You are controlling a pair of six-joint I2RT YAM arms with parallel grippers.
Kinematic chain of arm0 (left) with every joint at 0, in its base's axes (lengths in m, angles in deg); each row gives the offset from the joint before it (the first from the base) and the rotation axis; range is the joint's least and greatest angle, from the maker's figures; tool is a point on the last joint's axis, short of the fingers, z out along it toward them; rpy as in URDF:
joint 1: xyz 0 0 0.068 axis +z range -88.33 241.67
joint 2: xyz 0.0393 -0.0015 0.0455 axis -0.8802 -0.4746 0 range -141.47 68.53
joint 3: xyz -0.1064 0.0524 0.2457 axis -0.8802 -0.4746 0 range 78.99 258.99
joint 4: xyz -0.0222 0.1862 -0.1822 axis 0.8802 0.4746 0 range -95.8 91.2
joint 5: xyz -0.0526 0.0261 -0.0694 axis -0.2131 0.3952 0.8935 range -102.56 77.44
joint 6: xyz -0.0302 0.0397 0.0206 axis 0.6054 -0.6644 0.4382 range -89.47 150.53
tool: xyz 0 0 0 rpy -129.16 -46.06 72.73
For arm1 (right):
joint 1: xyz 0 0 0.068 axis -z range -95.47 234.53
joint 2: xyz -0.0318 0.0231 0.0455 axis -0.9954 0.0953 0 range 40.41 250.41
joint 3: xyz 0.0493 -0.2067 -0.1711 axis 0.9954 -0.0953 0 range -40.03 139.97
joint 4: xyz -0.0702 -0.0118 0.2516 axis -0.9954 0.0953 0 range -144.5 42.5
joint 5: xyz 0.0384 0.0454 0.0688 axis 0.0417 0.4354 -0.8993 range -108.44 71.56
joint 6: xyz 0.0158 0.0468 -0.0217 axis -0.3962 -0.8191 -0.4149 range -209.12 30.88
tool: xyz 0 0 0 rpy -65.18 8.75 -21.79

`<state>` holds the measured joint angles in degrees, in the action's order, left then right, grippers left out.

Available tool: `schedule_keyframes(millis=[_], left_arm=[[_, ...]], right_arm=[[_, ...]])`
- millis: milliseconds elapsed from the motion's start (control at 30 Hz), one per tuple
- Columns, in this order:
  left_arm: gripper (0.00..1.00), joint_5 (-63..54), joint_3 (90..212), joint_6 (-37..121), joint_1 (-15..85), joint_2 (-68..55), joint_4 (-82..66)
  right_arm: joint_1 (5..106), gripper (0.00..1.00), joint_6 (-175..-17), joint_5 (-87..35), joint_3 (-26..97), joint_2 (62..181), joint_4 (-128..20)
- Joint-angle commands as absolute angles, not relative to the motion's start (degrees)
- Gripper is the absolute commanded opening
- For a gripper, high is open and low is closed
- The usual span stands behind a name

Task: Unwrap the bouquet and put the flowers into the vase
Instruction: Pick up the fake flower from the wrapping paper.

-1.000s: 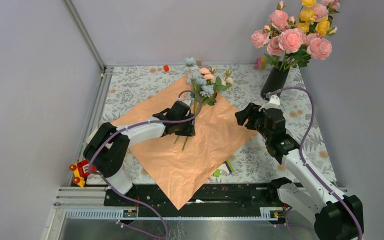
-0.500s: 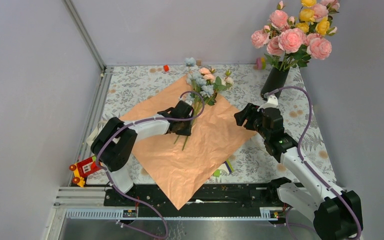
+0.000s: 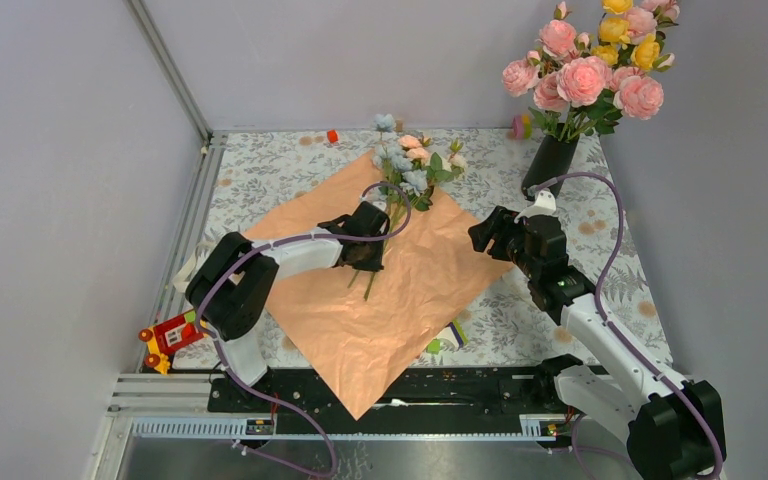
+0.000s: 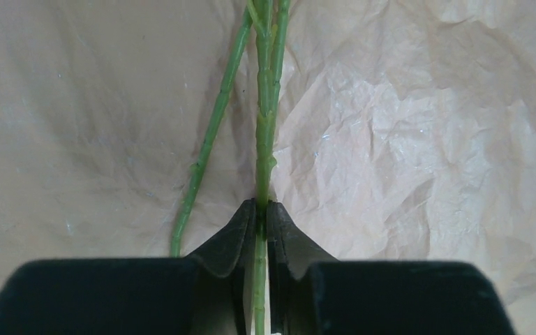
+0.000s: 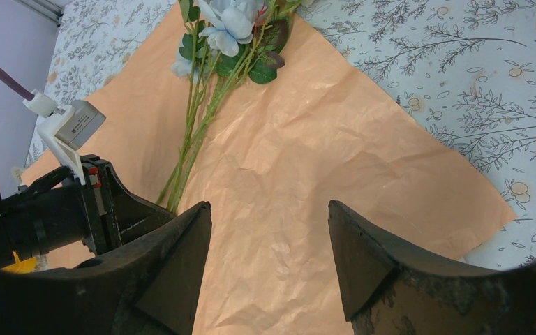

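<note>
Shows, from above, a crinkled peach paper sheet (image 3: 380, 300) spread open and flat on a floral-patterned tabletop (image 3: 260, 170). Shows on the far part of that sheet a bunch of small pink, pale-blue and cream artificial flowers on thin green stems (image 3: 410, 162). Lies unwrapped, blooms at the far end, stem ends toward the near side, long axis running near to far.

Places the left arm's black two-finger tool (image 4: 262, 216) over the near part of those stems, fingers pressed together and pinching a thin green stem (image 4: 264, 139). Leaves a second green stem (image 4: 211, 125) loose on the paper just left of the pinch. Cannot tell whether the pinch takes in more than one stem.

Places the right arm's tool (image 5: 269, 258) above the sheet's right edge, fingers spread apart, holding nothing.

Puts a small glossy black vase (image 3: 550, 163) upright at the far right of the tabletop, well apart from the small flowers and already carrying tall large pink and yellow roses (image 3: 585, 75).

Judging from this layout: sets the vase to the right of the pinched stems and a little farther back, nearer the right arm than the left. Calls for lifting the bunch, tipping the stem ends downward and carrying them rightward to the vase mouth.
</note>
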<state>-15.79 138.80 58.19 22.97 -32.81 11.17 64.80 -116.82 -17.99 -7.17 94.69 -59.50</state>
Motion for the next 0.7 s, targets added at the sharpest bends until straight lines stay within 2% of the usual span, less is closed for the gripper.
schedule_keyframes(millis=[0, 367, 500, 667], left_arm=[[0.07, -15.74, 141.29, 58.91, 22.79, -31.1, 10.96], [0.07, -14.31, 141.8, 59.91, 22.92, -27.57, 12.87], [0.0, -13.76, 140.93, 60.58, 23.07, -25.64, 12.45], [0.0, -12.83, 138.81, 61.64, 23.5, -21.56, 10.24]], right_arm=[[64.37, 0.69, -116.87, -17.71, -6.52, 94.73, -60.35], [64.43, 0.69, -116.91, -17.74, -6.02, 94.9, -59.93], [64.41, 0.69, -116.89, -17.76, -6.05, 94.61, -59.78], [64.45, 0.69, -116.92, -18.26, -5.55, 94.69, -59.63]])
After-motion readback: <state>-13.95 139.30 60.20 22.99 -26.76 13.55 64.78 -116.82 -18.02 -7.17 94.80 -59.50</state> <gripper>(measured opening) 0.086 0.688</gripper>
